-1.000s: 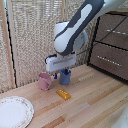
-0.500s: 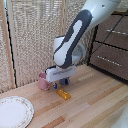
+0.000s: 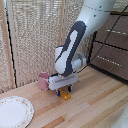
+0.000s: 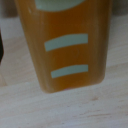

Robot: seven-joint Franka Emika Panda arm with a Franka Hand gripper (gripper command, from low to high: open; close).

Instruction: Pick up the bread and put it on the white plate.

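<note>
Toast [image 3: 65, 95]: golden-orange; wrist view [image 4: 65, 45] shows deeper amber with two pale mint curved stripes.
Clamp [image 3: 63, 90]: white block, blue-tipped fingers [image 3: 58, 92].
Arm [image 3: 75, 42]: white with dark grey panel.
White crockery [image 3: 15, 112]: white, thin speckled band near rim.
Worktop [image 3: 90, 107]: light wood, plank lines, pale grain.
Cup [image 3: 44, 79]: pink.
Cabinet [image 3: 112, 45]: dark brown.
Backdrop screen [image 3: 35, 35]: beige woven texture.

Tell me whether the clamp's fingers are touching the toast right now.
No. In the exterior view the clamp sits low over the toast. The wrist view shows the toast close up with clear space on either side, and a sliver of one finger at the left edge.
</note>
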